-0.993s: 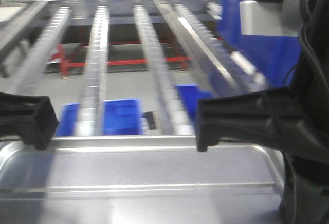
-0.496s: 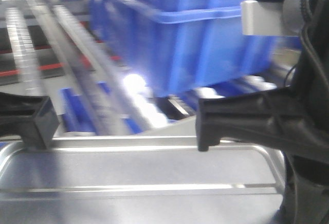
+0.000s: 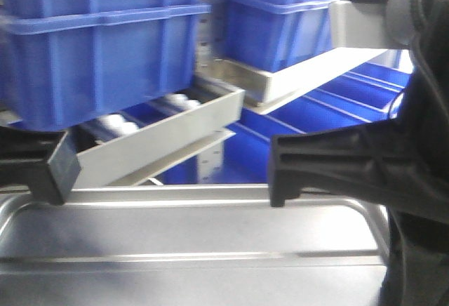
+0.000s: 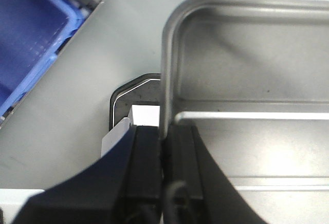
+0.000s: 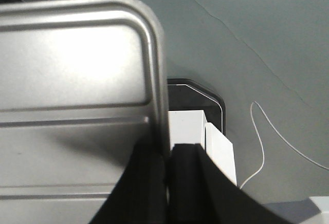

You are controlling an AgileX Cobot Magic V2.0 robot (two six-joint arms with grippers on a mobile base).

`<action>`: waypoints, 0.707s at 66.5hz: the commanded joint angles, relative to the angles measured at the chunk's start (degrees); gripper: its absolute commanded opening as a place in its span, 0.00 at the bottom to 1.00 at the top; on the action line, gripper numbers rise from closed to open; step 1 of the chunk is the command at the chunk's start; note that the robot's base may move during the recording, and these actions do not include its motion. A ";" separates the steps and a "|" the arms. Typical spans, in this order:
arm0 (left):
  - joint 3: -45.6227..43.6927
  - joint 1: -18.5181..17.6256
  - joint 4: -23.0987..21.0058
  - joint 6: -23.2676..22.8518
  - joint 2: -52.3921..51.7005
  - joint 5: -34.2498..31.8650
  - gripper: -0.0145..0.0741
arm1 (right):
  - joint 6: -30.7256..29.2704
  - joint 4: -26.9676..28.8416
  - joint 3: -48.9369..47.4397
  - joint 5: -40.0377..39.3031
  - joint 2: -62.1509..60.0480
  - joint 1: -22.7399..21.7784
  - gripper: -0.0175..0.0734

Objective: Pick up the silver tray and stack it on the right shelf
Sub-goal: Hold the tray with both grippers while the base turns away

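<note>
The silver tray (image 3: 189, 236) lies level across the bottom of the front view, one long rib showing on its floor. My left gripper (image 3: 42, 169) is shut on its left rim and my right gripper (image 3: 280, 173) on its right rim. In the left wrist view the gripper (image 4: 164, 134) pinches the thin rim of the tray (image 4: 247, 54) below a rounded corner. In the right wrist view the gripper (image 5: 167, 154) clamps the rim of the tray (image 5: 72, 64) the same way. A sloping rack level with white rollers (image 3: 116, 120) is ahead; I cannot tell if it is the right shelf.
Big blue crates (image 3: 91, 39) sit on the rollers behind a metal beam (image 3: 161, 134), close beyond the tray's far rim. Lower blue bins (image 3: 351, 102) lie at the right. Grey floor (image 4: 61, 106) is under the tray, with a white cable (image 5: 267, 126).
The front view has swung right: the empty roller rails slid off to the left and blue crates now fill it. Tray and both grippers hold the same place in the frame.
</note>
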 commanded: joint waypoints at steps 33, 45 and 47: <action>-1.26 -0.75 0.14 0.15 -1.40 0.51 0.05 | 0.42 -2.35 -1.57 -0.49 -1.85 -0.02 0.27; -1.26 -0.75 0.14 0.15 -1.40 0.51 0.05 | 0.42 -2.35 -1.57 -0.49 -1.85 -0.02 0.27; -1.26 -0.75 0.14 0.15 -1.40 0.51 0.05 | 0.42 -2.35 -1.57 -0.49 -1.85 -0.02 0.27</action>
